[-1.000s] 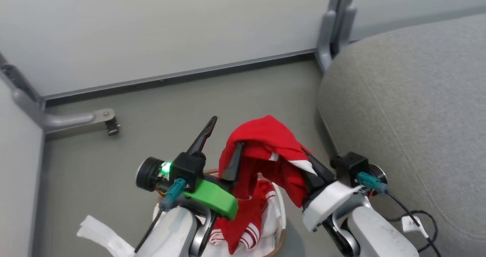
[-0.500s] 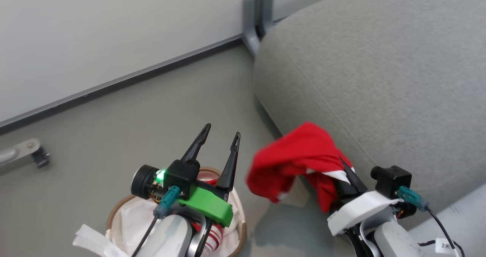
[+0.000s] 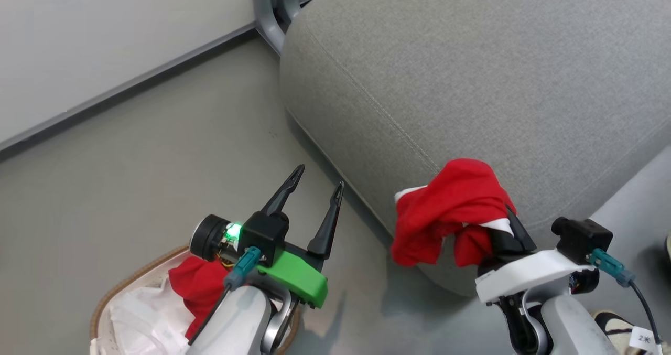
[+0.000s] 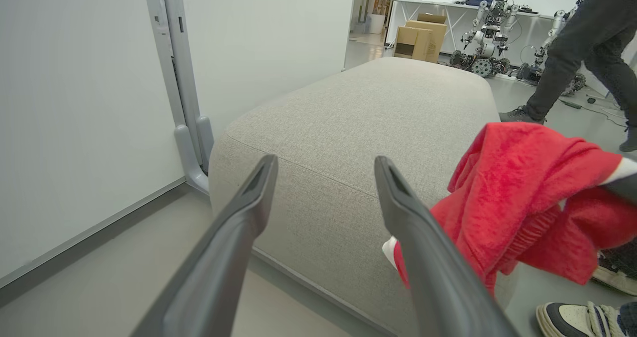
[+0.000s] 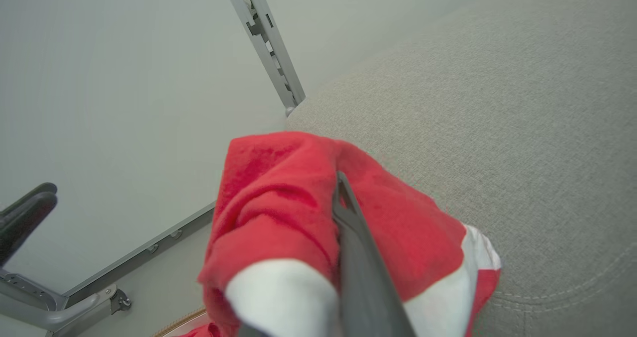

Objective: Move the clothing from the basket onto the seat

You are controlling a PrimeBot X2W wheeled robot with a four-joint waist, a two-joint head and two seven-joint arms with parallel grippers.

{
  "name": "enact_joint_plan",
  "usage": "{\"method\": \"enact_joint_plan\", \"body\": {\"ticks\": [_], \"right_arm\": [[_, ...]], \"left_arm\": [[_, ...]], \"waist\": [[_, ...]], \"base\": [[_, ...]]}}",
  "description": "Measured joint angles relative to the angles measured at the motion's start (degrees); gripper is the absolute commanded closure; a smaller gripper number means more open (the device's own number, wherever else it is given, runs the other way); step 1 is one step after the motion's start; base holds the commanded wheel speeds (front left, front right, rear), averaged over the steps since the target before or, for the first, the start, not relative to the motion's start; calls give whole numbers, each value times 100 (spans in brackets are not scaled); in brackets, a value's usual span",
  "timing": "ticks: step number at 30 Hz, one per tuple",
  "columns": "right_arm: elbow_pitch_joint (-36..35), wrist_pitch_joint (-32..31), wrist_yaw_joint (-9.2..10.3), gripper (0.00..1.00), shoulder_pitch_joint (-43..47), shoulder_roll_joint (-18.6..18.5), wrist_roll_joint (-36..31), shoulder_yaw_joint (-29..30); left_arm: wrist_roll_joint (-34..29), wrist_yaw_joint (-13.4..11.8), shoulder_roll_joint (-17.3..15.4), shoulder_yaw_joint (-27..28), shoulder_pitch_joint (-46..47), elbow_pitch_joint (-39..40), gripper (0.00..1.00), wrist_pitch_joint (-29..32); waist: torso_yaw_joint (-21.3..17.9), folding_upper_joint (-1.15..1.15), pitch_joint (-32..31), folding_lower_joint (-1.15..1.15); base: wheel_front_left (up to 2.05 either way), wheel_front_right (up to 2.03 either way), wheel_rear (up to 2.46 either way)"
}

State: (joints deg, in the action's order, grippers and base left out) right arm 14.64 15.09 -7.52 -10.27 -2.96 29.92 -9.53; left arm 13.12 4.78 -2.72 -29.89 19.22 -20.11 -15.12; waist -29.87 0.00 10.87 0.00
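Head: my right gripper [image 3: 504, 232] has carried red garment [image 3: 451, 203] from over floor [image 3: 157, 161] to seat [image 3: 472, 82] near edge, clamped on it. My left gripper [image 3: 318, 183] wide, empty, near basket [image 3: 131, 280]; second red garment [image 3: 195, 286] inside. Left wrist: held garment right of seat. Right wrist: garment bunched before seat.

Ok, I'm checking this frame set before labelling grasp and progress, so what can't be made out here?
Right gripper: the held garment wraps it in head and right wrist views, so one finger is buried.
Basket: cut by the head view's bottom edge and covered by the left arm; what lies under the second garment is hidden.
Whether the held garment touches the seat: unclear in every view.
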Motion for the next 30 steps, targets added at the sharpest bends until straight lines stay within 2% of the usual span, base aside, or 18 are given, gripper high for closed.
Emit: {"method": "enact_joint_plan", "body": {"ticks": [6, 14, 23, 26, 30], "right_arm": [[90, -1, 0, 100, -732, -30, -382, -59], [614, 0, 0, 100, -2444, -733, -575, 532], [1381, 0, 0, 100, -3920, -1750, -1279, 1339], [1637, 0, 0, 100, -4184, -1895, -1478, 1523], [1949, 0, 0, 100, -4333, -1883, -1744, 1742]], "left_arm": [[-120, 20, 0, 63, 58, -111, 0, 0], [-421, 68, -36, 257, 160, -227, 0, 0], [-655, 163, -109, 269, 532, -258, 0, 0], [-686, 178, -129, 249, 639, -258, 0, 0], [-719, 202, -129, 221, 784, -256, 0, 0]], "waist": [[-57, 0, 286, 0], [0, 0, 768, 0], [438, 0, 1405, 0], [618, 0, 1607, 0], [863, 0, 1882, 0]], "base": [[0, 0, 0], [0, 0, 0], [0, 0, 0], [0, 0, 0], [0, 0, 0]]}}
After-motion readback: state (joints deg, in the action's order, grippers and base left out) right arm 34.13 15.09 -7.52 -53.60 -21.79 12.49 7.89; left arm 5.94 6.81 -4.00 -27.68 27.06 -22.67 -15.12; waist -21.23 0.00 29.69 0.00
